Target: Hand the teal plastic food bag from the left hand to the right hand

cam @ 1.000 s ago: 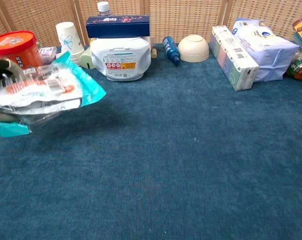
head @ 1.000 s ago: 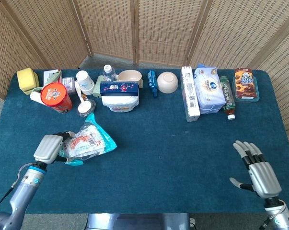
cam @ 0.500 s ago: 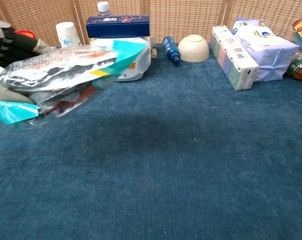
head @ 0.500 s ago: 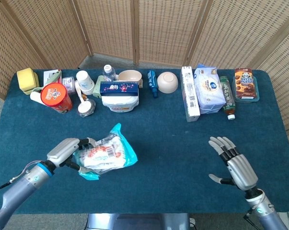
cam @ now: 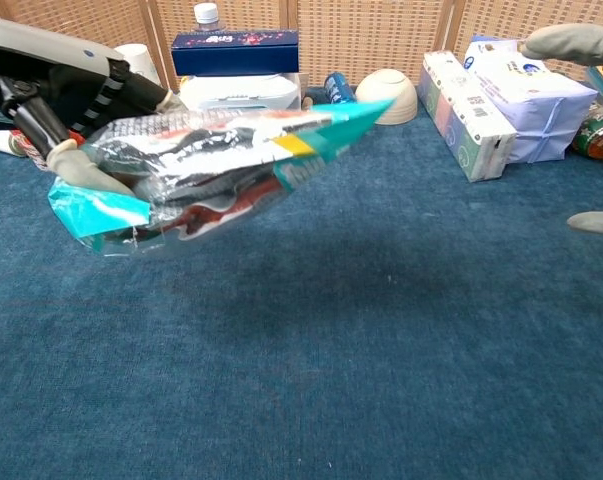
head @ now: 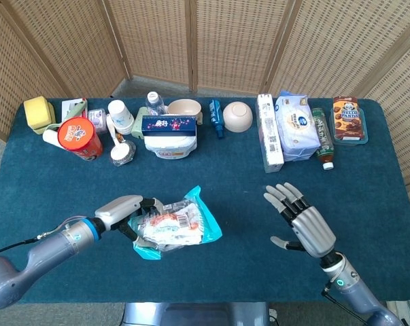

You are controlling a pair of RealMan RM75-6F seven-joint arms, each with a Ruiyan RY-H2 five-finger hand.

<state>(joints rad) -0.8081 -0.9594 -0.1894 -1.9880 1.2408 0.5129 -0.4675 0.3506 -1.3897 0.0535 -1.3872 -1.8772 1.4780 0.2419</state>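
Observation:
The teal plastic food bag (head: pixel 176 225) hangs above the blue table, clear in the middle with red and white packets inside. My left hand (head: pixel 126 212) grips its left end; in the chest view the same hand (cam: pixel 56 85) pinches the teal plastic food bag (cam: pixel 216 165) with fingers above and thumb below. The bag's teal tip points right. My right hand (head: pixel 301 221) is open, fingers spread, a short way right of the bag and apart from it. Only the fingertips (cam: pixel 571 42) of that hand show at the chest view's right edge.
Along the table's far edge stand a red tub (head: pixel 79 137), paper cups (head: pixel 120 115), a white container with a blue box on it (head: pixel 169 134), a cream bowl (head: pixel 237 116), tissue packs (head: pixel 286 129) and a biscuit box (head: pixel 347 119).
My left hand has carried the bag rightward toward the table's middle and lifted it. The right hand has moved left and forward toward the bag, staying open.

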